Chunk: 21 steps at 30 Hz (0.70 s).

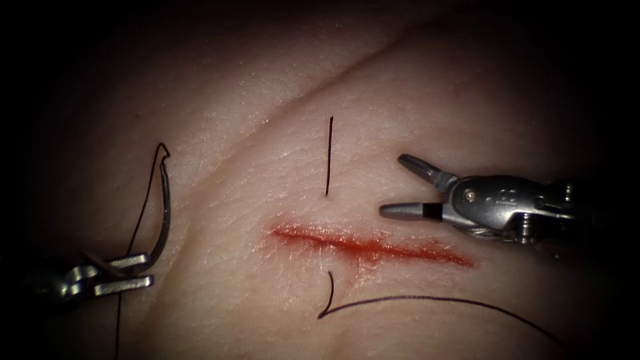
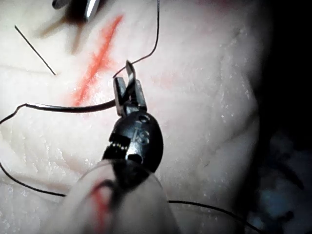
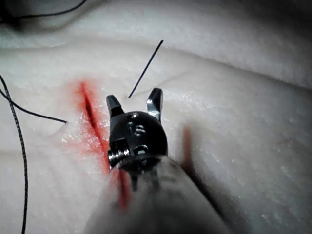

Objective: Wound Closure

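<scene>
At the far left of the endoscope view we found the left tool [image 1: 137,272], its jaws clamped on the curved needle [image 1: 162,217] near the pointed end. The needle arched up and away from the jaws, clear of the tissue [image 1: 220,133], with its swaged end uppermost. From that end the thread [image 1: 130,250] ran down past the jaws toward the lower edge. In the left wrist view we saw the same grip: the left tool [image 2: 129,95] held the needle [image 2: 73,108] crosswise, the thread [image 2: 151,48] curling off beyond it.

Moving right, we noted a short straight cut end of thread [image 1: 329,157] lying on the tissue above the cut [image 1: 373,245], apart from it. The cut itself lay near the centre, running across and lined with red fluid [image 1: 333,240]. Just below it another strand [image 1: 433,300] came out of the tissue, hooked down, then swept off to the lower right.

At the right we saw the right tool [image 1: 393,187], its jaws spread wide and holding nothing, hovering just above the cut's right half. The right wrist view confirmed this: the right tool [image 3: 135,101] stood open beside the cut [image 3: 92,117], the cut end of thread [image 3: 146,68] just beyond its tips.
</scene>
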Available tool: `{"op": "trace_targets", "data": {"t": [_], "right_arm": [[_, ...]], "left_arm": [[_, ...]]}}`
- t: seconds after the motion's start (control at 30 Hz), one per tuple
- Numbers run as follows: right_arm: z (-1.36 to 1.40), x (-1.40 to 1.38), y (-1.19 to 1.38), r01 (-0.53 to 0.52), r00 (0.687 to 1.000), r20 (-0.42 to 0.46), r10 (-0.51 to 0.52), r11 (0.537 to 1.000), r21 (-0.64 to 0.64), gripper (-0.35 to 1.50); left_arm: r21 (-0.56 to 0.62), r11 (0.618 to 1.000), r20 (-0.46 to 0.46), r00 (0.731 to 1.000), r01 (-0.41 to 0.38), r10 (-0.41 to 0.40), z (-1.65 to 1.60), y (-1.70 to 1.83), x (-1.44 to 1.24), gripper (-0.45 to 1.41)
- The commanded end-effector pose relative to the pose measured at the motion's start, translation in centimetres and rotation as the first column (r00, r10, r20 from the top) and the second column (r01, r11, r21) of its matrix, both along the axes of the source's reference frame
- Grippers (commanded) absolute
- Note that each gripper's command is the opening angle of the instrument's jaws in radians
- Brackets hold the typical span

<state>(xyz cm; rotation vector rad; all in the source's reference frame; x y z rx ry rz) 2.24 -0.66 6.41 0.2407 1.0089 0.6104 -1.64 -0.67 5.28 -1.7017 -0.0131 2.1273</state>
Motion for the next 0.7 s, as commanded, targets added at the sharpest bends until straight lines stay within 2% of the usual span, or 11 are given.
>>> {"op": "trace_targets", "data": {"t": [0.03, 0.27, 0.5, 0.57, 0.6, 0.63, 0.7], "right_arm": [[0.14, 0.18, 0.06, -0.006, 0.999, -0.037, 0.008, 0.998, 0.058, 1.35], [0.25, 0.65, 0.18, -0.015, 0.992, -0.122, 0.033, 0.989, 0.148, 1.35], [0.32, 0.78, 0.26, -0.017, 0.982, -0.182, 0.051, 0.983, 0.181, 1.18], [0.32, 0.79, 0.26, -0.034, 0.973, -0.221, 0.072, 0.984, 0.173, 0.86], [0.30, 0.78, 0.25, -0.058, 0.970, -0.222, 0.095, 0.985, 0.165, -0.20], [0.30, 0.79, 0.25, -0.070, 0.969, -0.224, 0.105, 0.984, 0.162, -0.35], [0.31, 0.80, 0.26, -0.085, 0.972, -0.205, 0.118, 0.984, 0.159, -0.35]], "left_arm": [[0.001, 1.000, 0.000, 1.000, -0.001, 0.001, 0.04, -0.05, -0.05, -0.45], [0.005, 1.000, 0.002, 1.000, 0.000, 0.000, 0.06, -0.07, -0.04, -0.45], [0.005, 1.000, 0.005, 1.000, -0.004, 0.004, 0.08, -0.06, 0.00, -0.45], [0.007, 1.000, 0.002, 1.000, -0.002, 0.002, 0.08, -0.05, 0.00, -0.45], [0.008, 1.000, -0.003, 1.000, 0.002, -0.002, 0.07, -0.04, 0.00, -0.45], [0.009, 1.000, -0.008, 1.000, 0.005, -0.005, 0.08, -0.04, 0.00, -0.45], [0.009, 1.000, -0.010, 1.000, 0.007, -0.006, 0.08, -0.04, 0.00, -0.45]]}}
